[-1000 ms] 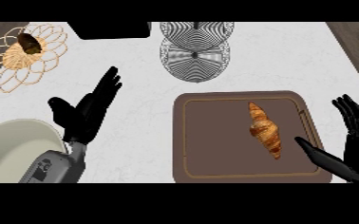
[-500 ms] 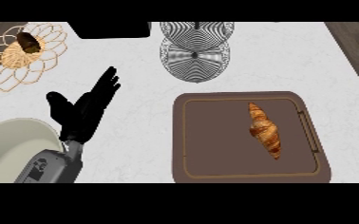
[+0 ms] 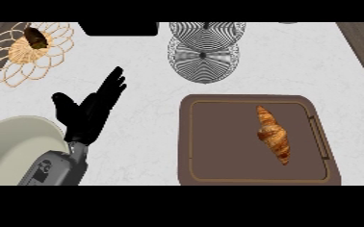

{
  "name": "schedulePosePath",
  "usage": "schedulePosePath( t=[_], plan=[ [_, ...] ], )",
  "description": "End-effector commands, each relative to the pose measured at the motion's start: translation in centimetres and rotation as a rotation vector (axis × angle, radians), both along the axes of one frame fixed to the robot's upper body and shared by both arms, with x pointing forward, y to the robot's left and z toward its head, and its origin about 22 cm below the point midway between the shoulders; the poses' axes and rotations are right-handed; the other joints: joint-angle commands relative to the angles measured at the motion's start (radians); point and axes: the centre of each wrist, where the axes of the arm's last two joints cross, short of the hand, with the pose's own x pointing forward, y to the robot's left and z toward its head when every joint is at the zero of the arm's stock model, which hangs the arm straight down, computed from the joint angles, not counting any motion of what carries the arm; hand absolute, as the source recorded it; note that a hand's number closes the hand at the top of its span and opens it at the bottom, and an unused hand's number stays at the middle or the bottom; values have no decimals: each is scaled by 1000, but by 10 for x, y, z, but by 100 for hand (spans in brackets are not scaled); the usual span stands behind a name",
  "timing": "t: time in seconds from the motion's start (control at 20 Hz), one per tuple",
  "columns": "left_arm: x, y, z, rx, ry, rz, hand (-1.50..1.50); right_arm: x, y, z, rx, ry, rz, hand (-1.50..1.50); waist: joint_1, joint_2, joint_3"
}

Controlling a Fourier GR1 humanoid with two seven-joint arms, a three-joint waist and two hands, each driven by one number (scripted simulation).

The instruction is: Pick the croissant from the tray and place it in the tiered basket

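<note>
A golden-brown croissant (image 3: 274,134) lies lengthwise on the right half of a dark brown tray (image 3: 213,144) at the lower right. Behind the tray, at the top middle, stands the wire tiered basket (image 3: 206,50), black and white, seen from above. My left hand (image 3: 89,108) rests open at the lower left, fingers straight and pointing up and right, well away from the tray. Nothing is in it. My right hand does not show in this view.
A woven wire bowl (image 3: 35,53) holding a small dark item sits at the top left. A pale round bowl (image 3: 25,144) lies under my left forearm. A black object (image 3: 117,28) stands at the counter's back edge.
My right hand, seen at the right edge beside the tray one second ago, has left the view. The left hand, tray and croissant have stayed put.
</note>
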Motion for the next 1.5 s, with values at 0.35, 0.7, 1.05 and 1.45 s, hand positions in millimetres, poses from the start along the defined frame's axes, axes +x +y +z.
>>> schedulePosePath(
  t=[0.35,0.7,1.05,1.45],
  plan=[
    [5,-6,-4,8,36,-6,0,29,78,22,-121,206,-196,-150,27,6,-2],
    [8,16,-2,5,31,-7,0,53,137,3,-137,306,-150,-150,5,-2,2],
    [5,18,-14,-1,40,3,0,68,128,-10,-151,348,-202,-150,1,-2,2],
    [9,17,-14,6,50,23,0,61,116,-38,-169,299,-275,-150,-2,-2,2]
  ],
)
